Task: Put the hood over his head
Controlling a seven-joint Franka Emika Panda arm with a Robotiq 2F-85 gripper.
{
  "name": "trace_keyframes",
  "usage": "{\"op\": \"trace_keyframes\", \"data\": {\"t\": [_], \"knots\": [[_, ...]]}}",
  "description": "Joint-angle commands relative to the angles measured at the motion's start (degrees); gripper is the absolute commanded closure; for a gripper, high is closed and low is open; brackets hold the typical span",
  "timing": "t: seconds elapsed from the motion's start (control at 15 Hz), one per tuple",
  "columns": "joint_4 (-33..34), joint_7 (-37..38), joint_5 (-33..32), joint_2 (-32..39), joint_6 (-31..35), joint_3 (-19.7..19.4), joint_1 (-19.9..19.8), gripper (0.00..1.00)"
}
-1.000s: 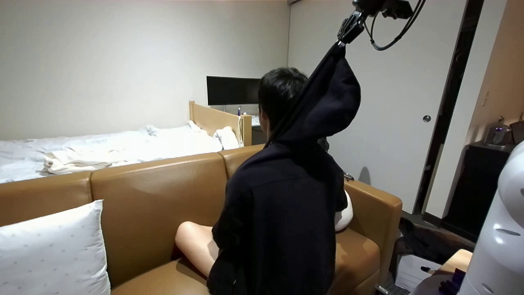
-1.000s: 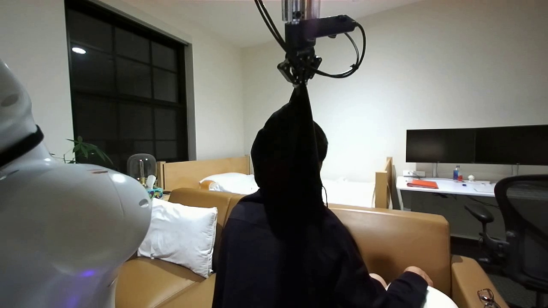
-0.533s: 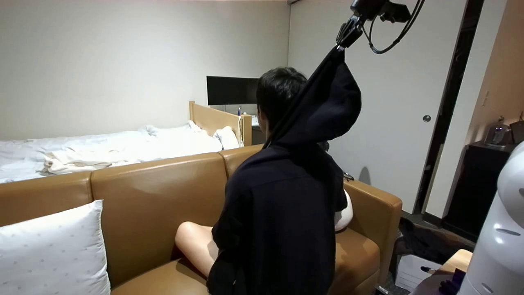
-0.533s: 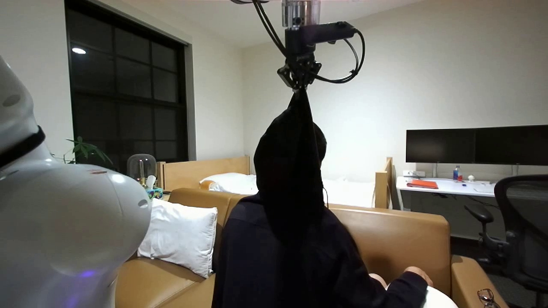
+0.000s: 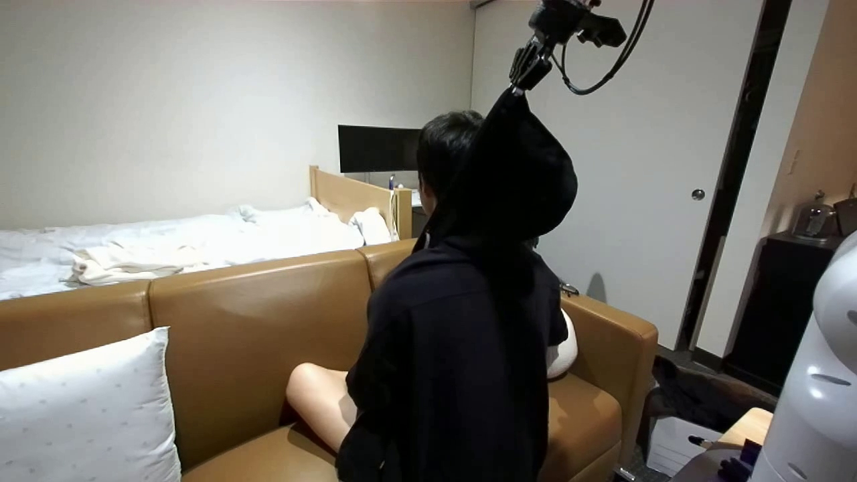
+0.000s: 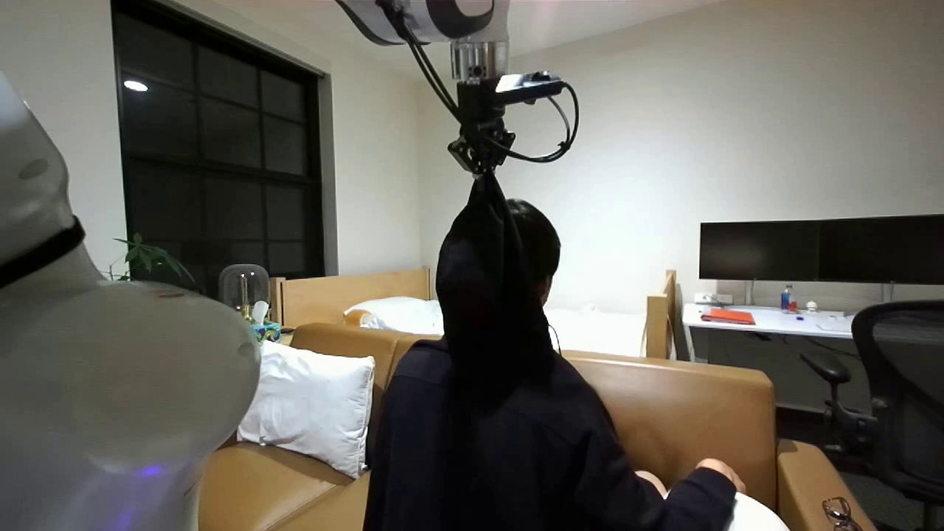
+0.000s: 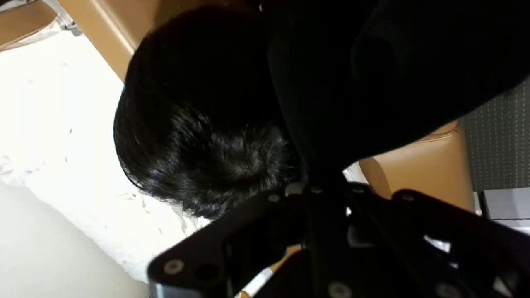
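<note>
Behind the brown sofa [image 5: 261, 308] stands a bed [image 5: 214, 231], and in an exterior view we see the hood [image 5: 525, 177] drawn up just behind his head [image 5: 443, 144], its peak pinched by the gripper [image 5: 516, 90]. In an exterior view, above the black sweatshirt [image 6: 509, 450], the hood hides much of his head from us, yet one side shows, so we judge that the covering is not yet done. In the wrist view, the fingers [image 7: 295, 189] are closed upon the hood near its front rim, and the top of his head lies bare beside it. We suppose that the hood is light, soft and yielding, hardly fragile; its front rim at the middle seems to us the proper place to hold, because from there it may be carried forward without much force.
</note>
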Motion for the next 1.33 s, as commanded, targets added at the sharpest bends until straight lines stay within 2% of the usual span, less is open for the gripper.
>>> {"op": "trace_keyframes", "data": {"t": [0.0, 0.27, 0.73, 1.27], "knots": [[1.7, 1.2, 0.9, 3.5, 3.3, 2.0, -0.8, 0.99], [5.3, 2.2, 2.3, 6.9, 3.6, 1.0, -1.6, 0.99], [16.2, 4.0, 5.5, 13.1, 0.5, -1.5, -4.5, 0.99], [21.3, 3.9, 7.8, 21.1, 2.1, 0.7, -5.9, 0.99]]}}
